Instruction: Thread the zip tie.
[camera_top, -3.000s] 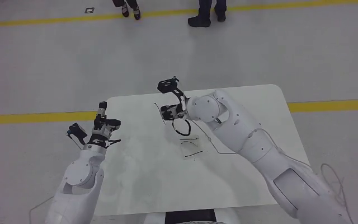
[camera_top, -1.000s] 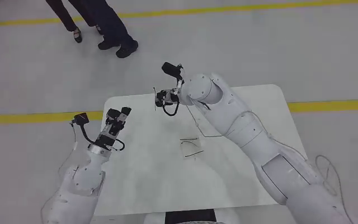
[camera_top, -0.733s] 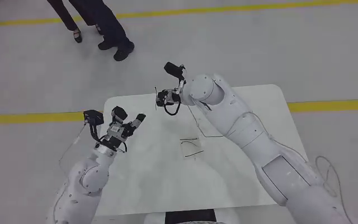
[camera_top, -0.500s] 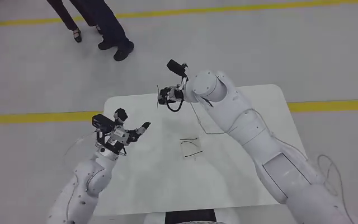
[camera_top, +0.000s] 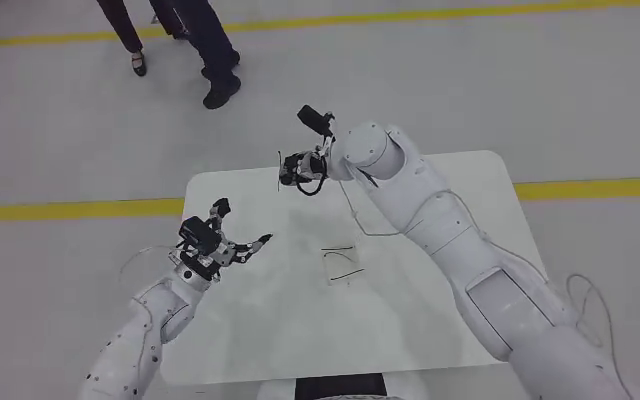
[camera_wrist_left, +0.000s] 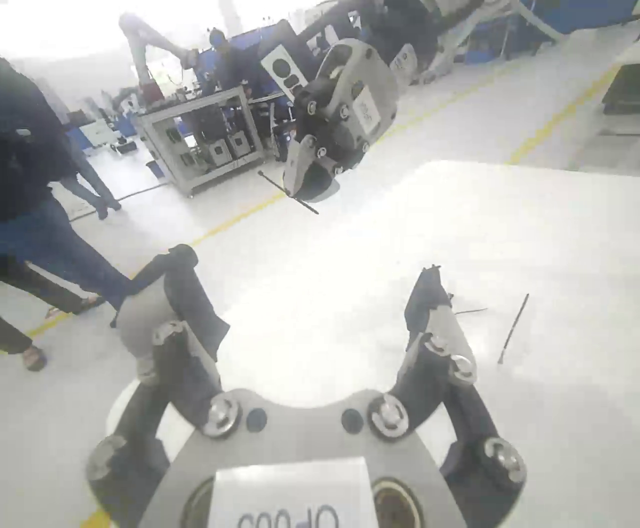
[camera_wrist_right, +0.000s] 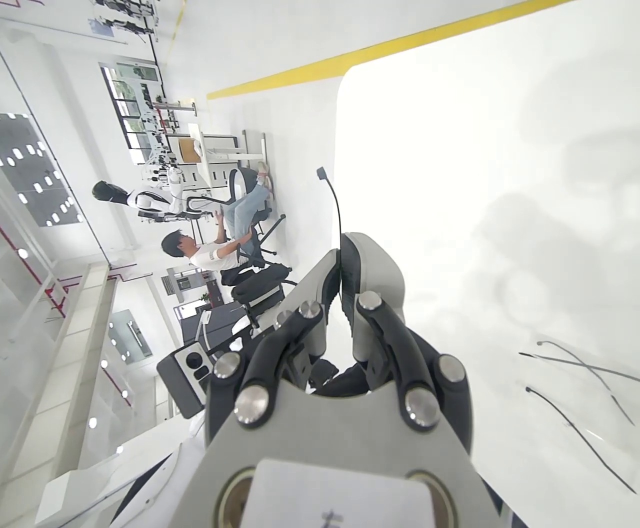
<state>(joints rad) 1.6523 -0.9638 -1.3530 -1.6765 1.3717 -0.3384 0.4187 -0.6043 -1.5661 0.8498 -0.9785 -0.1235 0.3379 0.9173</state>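
The left pincer (camera_top: 243, 222), jaws wide apart and empty, has swung in from the desk's left edge. It now hangs over the desk (camera_top: 400, 320), turned toward the right pincer (camera_top: 291, 176). The right pincer has risen a little and moved a short way to the far edge and is clamped on a black zip tie (camera_wrist_right: 336, 210), held in the air. Loose ties (camera_top: 342, 262) lie mid-desk. The held tie's middle is hidden between the pads, and from above it is only a faint line.
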